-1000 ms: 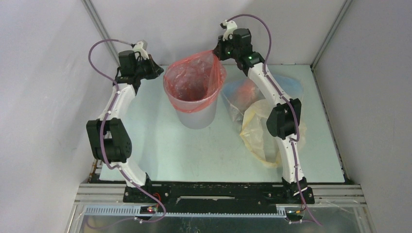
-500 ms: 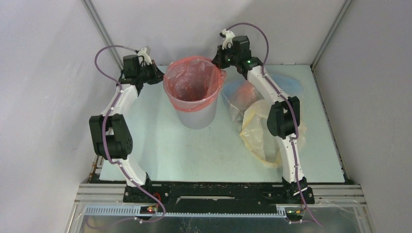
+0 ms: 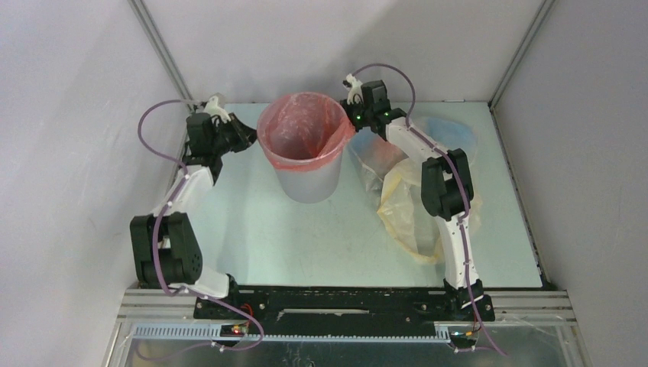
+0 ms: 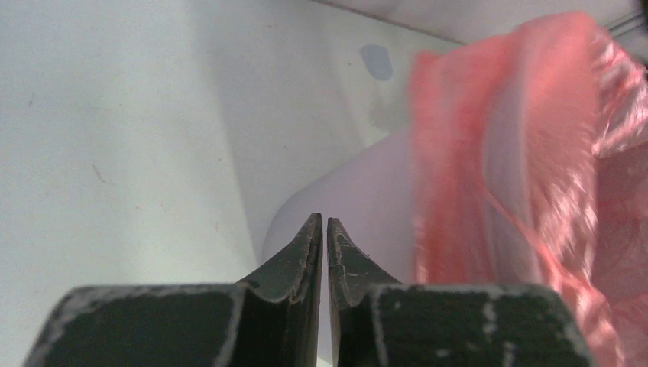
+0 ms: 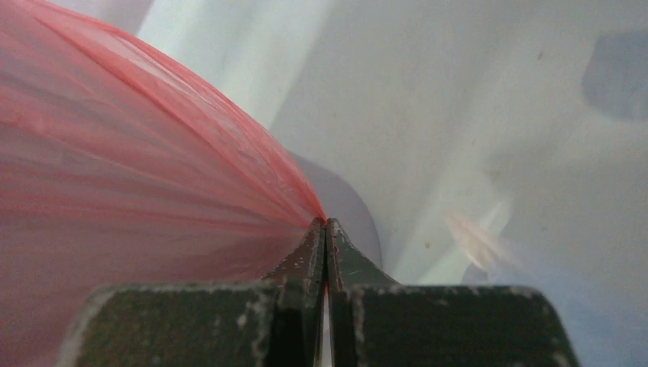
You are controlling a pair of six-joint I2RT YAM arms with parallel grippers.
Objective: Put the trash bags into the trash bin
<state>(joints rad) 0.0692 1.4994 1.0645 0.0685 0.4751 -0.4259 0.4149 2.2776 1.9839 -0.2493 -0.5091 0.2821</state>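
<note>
The light-grey trash bin (image 3: pixel 309 180) stands upright at mid-table, lined with the red-pink trash bag (image 3: pixel 302 126), whose edge is folded over the rim. My right gripper (image 3: pixel 349 125) is at the bin's right rim, shut on the red-pink bag's edge; in the right wrist view the bag (image 5: pixel 137 176) fans out taut from my gripper (image 5: pixel 325 222). My left gripper (image 3: pixel 248 138) is just left of the bin, shut and empty (image 4: pixel 322 222), with the bin wall (image 4: pixel 367 206) and the bag's folded edge (image 4: pixel 520 153) to its right. The pale yellow bag (image 3: pixel 401 210) and the light blue bag (image 3: pixel 451 134) lie right of the bin.
The yellow and blue bags lie under and around my right arm. White enclosure walls with metal corner posts (image 3: pixel 157 46) close in the table at the back and sides. The black base rail (image 3: pixel 344 302) runs along the near edge.
Both grippers have come down. The right one has pulled the red-pink bag's raised corner down to the bin's right rim. The left one has dropped beside the bin's left side.
</note>
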